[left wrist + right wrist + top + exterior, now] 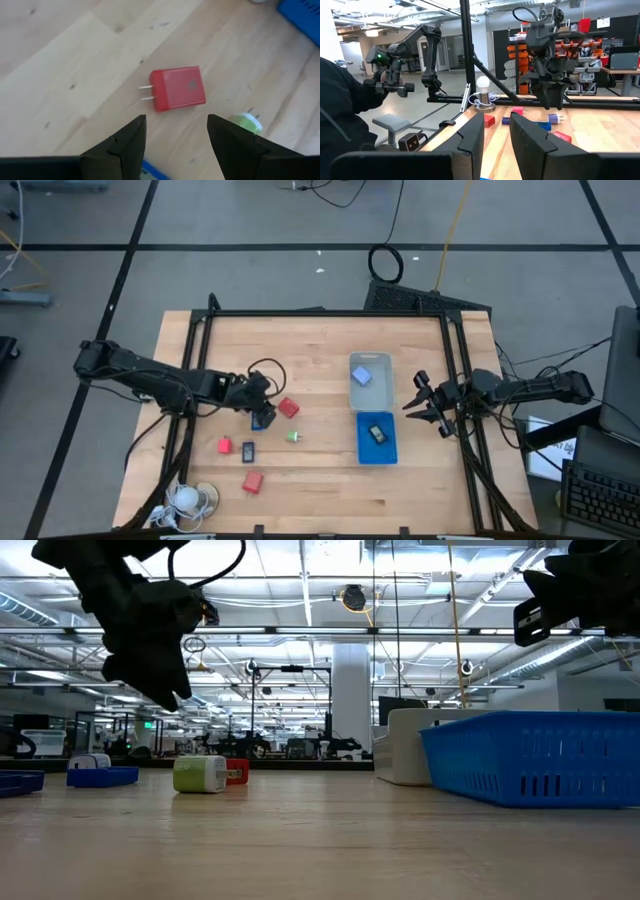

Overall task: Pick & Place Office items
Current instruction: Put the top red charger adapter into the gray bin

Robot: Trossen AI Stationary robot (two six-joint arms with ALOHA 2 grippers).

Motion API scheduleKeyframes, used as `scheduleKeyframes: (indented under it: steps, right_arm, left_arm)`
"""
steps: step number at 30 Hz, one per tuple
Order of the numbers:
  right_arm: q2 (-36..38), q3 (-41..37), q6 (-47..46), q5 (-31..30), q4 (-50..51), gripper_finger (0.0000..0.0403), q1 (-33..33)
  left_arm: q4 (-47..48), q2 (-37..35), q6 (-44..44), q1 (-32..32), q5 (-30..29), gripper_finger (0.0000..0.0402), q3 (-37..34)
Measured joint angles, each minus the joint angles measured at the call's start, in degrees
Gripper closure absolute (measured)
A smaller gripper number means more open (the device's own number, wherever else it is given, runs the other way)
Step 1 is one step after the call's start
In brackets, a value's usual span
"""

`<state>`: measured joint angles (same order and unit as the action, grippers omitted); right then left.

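From above, the left gripper (262,402) hangs over the wooden table (320,340), just beside a small red plug block (289,408) and a dark blue piece (263,421). Two items already lie in the clear tray (371,383) and the blue plastic tray (377,437). The right gripper (428,406) waits by the trays.

From table height, a little green plug (200,774) sits on the wood.

The left wrist camera shows its two fingers about half open and empty, the red block between them but farther ahead. If it drops now, a finger may bump the block away.

The right wrist camera shows its fingers nearly together, holding nothing.
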<state>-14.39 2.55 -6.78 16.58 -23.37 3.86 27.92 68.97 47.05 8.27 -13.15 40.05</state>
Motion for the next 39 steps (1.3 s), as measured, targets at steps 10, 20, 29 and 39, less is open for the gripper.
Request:
scheduleKeyframes:
  steps: [10,20,29,39]
  right_arm:
    - [0.01,0.0,-0.02,0.02,0.11,0.0316,-0.02]
    - [0.0,0.0,-0.02,0.02,0.13,0.0316,0.0]
    - [0.0,0.0,0.13,0.04,0.13,0.0316,0.0]
    - [-0.02,0.0,0.33,-0.07,0.08,0.0316,-0.02]
  left_arm:
    - [-4.35,0.0,-17.49,0.0,-0.49,0.0188,0.0]
    - [-4.44,0.02,-52.83,0.0,-3.54,0.0188,0.0]
    - [-13.93,3.39,-55.96,-1.33,-1.73,0.0188,-1.77]
    - [-25.37,13.34,-58.32,-4.02,6.77,0.0188,-2.08]
